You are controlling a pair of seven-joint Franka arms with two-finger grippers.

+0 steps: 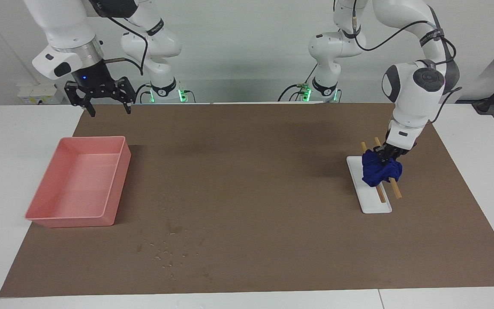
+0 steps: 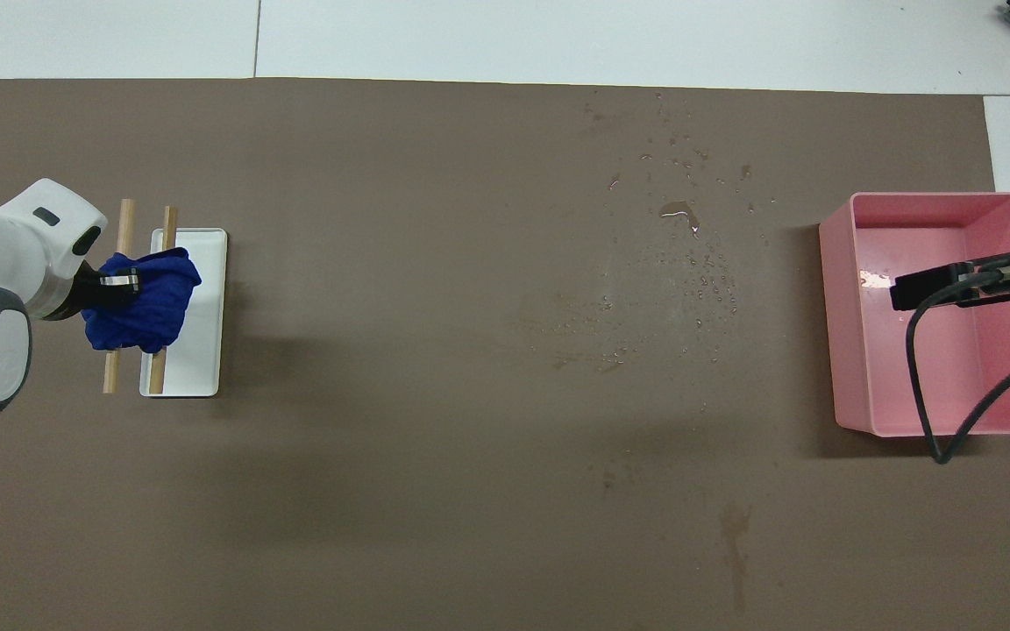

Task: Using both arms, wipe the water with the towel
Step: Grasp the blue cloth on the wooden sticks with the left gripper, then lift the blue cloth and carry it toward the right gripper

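Gripping: the left gripper (image 1: pixel 385 157) has its fingers pinched into the top of the towel (image 1: pixel 381 172), which I take to be the pickup before any wiping.
Angle of approach: the left arm's wrist leans down over the towel from the side toward the robots, so the bundle is taken at its upper folds.
Towel: a small royal blue cloth, crumpled into a wrinkly bundle, sagging a little between its supports.
Towel's place: draped across two wooden sticks (image 1: pixel 395 188) that lie over a white tray (image 1: pixel 375 207), at the left arm's end of the table; the sticks likely keep it raised so fingers can get under a fold.
Right gripper (image 1: pixel 107 109): fingers spread wide, holding nothing, hanging over the middle of the pink bin (image 1: pixel 75 184), waiting.
Pink bin: at the right arm's end of the table, with a slight wet glint on its floor.
Water (image 2: pixel 689 263): scattered droplets and darker spots on the brown mat (image 1: pixel 247 257), beside the bin and well apart from the towel, not yet wiped.
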